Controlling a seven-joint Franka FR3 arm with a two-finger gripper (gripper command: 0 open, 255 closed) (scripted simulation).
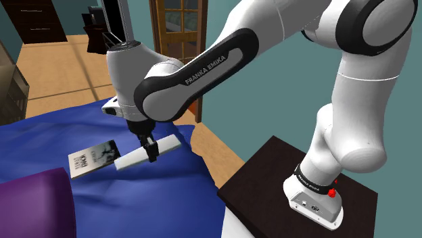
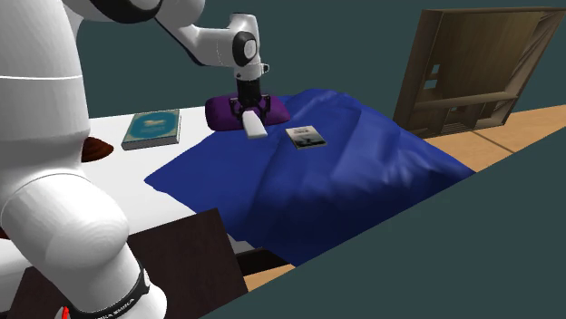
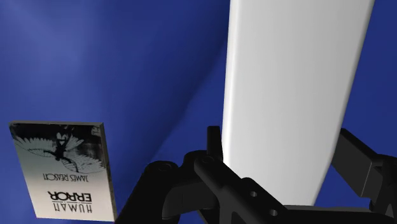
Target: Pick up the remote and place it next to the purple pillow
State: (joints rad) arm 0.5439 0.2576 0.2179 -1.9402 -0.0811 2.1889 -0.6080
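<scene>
A plain white, flat, elongated remote (image 1: 147, 153) hangs a little above the blue blanket (image 1: 155, 196), clasped across its middle by my black gripper (image 1: 150, 149). From the wrist, the remote (image 3: 289, 95) runs away from the fingers (image 3: 216, 172), which press on both its long sides. The purple pillow (image 1: 34, 203) lies at the shoulder view's lower left, some way from the remote. In the second exterior view the remote (image 2: 252, 126) and gripper (image 2: 248, 113) hang just in front of the purple pillow (image 2: 272, 111).
A black-and-white book (image 1: 93, 158) lies on the blanket beside the remote, seen again from the wrist (image 3: 63, 168). A teal book (image 2: 152, 128) rests on the white bed surface. The dark stand top (image 1: 267, 179) is at lower right. A wooden shelf unit (image 2: 476, 68) stands behind.
</scene>
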